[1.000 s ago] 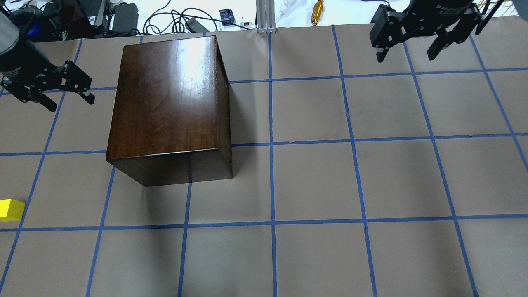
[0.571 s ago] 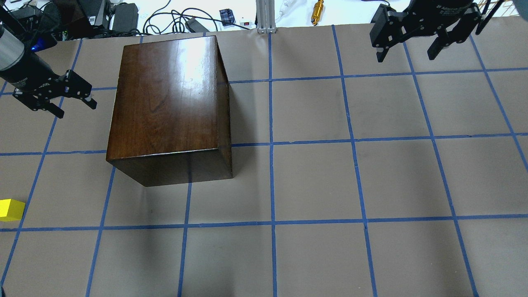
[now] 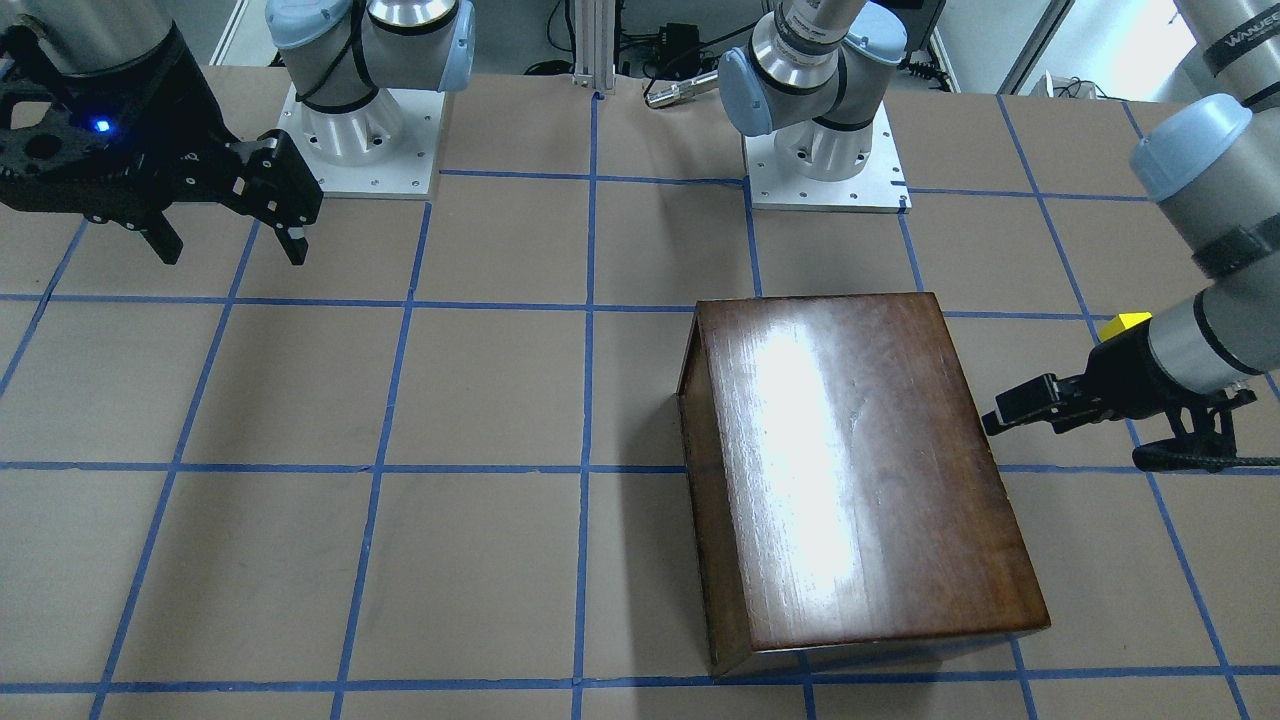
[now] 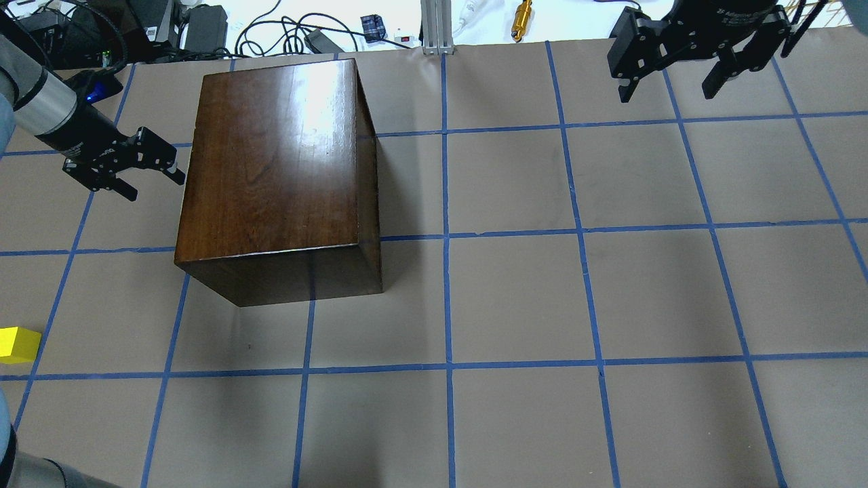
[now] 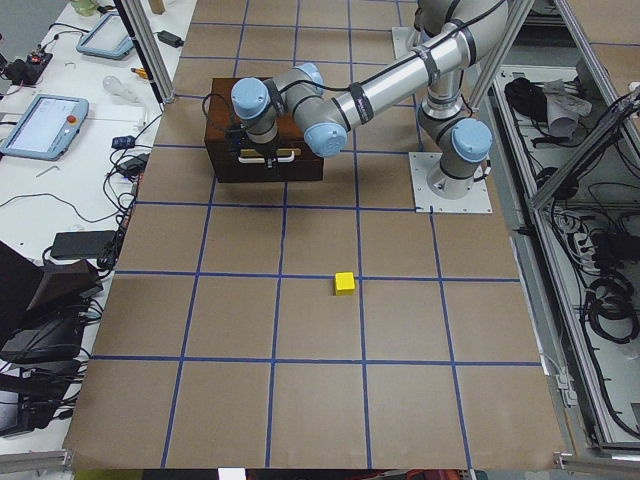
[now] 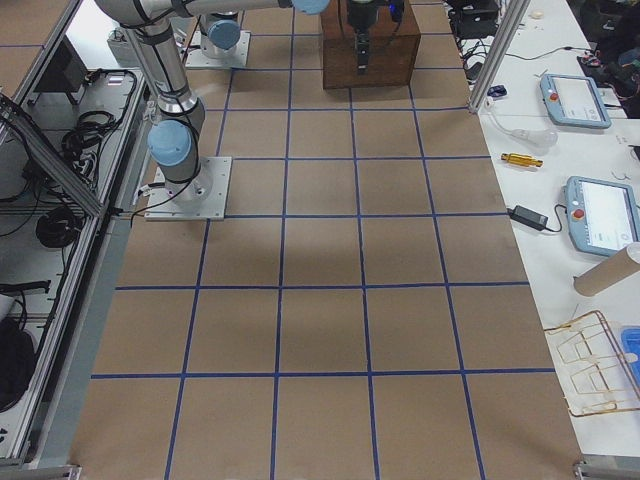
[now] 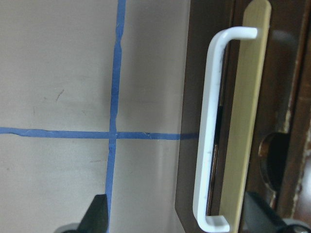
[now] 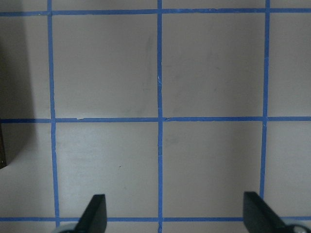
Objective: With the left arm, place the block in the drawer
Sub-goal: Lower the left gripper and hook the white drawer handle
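The yellow block (image 4: 17,343) lies on the table at the near left edge, far from the box; it also shows in the left side view (image 5: 345,283) and, partly behind my arm, in the front view (image 3: 1122,325). The dark brown box (image 4: 271,163) stands left of centre. Its drawer is shut; the left wrist view shows the drawer's dark front (image 7: 194,73) with a white handle (image 7: 206,131). My left gripper (image 4: 154,184) is open and empty, close beside the box's left face, with the jaws facing the handle. My right gripper (image 4: 668,93) is open and empty at the far right.
Cables, power bricks and a gold cylinder (image 4: 522,20) lie on the white bench behind the table's far edge, with an aluminium post (image 4: 434,27). Brown paper with blue tape grid lines covers the table. The arm bases (image 3: 825,150) stand at the robot side.
My left gripper has moved right and down toward the box's left face. The right gripper, the box and the block have not moved.
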Action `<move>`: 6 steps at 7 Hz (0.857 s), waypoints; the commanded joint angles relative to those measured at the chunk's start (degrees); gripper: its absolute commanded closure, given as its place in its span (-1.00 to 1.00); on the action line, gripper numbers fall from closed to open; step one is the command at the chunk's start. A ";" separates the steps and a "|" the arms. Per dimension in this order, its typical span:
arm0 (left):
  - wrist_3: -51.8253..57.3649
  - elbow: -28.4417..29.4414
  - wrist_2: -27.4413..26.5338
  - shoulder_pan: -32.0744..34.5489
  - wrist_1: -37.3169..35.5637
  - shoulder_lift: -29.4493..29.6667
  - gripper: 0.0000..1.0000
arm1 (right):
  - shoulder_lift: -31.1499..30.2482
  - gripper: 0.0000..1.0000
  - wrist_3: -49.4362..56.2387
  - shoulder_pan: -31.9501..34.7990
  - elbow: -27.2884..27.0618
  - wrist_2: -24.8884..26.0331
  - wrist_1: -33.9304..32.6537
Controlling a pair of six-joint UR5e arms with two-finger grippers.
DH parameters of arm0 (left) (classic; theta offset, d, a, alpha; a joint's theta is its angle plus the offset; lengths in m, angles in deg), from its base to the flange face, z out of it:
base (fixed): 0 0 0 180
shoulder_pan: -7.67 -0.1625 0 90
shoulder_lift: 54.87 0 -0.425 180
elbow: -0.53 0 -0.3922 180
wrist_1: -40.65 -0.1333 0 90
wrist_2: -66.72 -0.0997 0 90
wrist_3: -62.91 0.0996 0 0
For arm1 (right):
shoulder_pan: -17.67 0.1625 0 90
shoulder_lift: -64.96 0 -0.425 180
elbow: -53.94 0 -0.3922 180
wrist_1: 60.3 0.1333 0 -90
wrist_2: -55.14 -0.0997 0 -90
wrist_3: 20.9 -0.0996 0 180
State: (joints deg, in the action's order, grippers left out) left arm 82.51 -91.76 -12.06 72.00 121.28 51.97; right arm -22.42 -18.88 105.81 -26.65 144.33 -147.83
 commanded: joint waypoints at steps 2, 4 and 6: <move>0.78 -0.08 0.91 -0.70 -1.00 1.18 -1.00 | 0.02 -1.00 0.00 0.01 0.00 0.02 0.00; 0.79 -0.08 1.08 -1.23 -1.18 1.62 -1.00 | 0.02 -1.00 0.00 0.01 0.00 -0.07 0.00; 0.79 -0.08 3.98 -1.23 -1.18 2.41 -1.00 | 0.01 -1.00 0.00 0.01 0.00 0.02 0.00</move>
State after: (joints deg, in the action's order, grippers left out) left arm 83.26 -91.87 -9.24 70.81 120.16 53.90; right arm -22.43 -18.88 105.82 -26.65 144.32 -147.83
